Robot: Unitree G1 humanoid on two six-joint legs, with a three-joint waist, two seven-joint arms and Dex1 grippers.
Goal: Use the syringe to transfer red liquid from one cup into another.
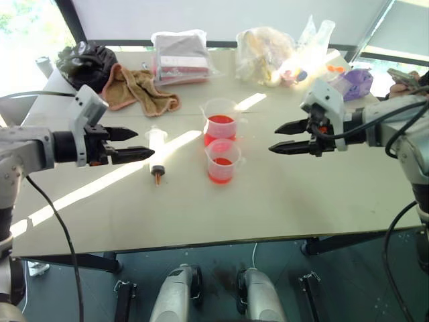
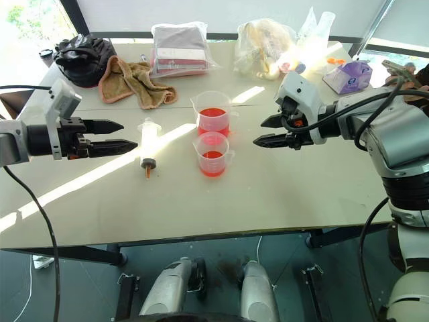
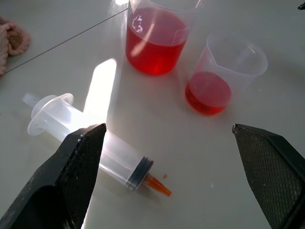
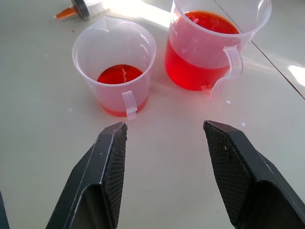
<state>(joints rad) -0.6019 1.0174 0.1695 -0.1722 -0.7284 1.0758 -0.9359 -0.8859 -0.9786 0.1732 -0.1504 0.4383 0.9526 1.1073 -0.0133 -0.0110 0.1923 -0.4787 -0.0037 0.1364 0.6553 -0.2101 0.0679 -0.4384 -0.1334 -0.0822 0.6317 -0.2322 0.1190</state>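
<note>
Left gripper (image 3: 181,176) hides syringe (image 3: 57,114) barrel (partly).

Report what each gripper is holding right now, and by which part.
Nothing is held. The left gripper and the right gripper both hover open above the table; the syringe lies flat on it, untouched, beside the two cups.

Table (image 1: 322,201) with syringe (image 1: 157,151), cups (image 1: 221,161)

Clear syringe (image 1: 157,149), orange tip. Two clear cups (image 1: 221,161), red liquid (image 4: 120,75) inside. Pale grey-green table (image 1: 301,201). Tan towel (image 1: 137,87). Black bag (image 1: 87,64). Purple box (image 2: 348,75).
</note>
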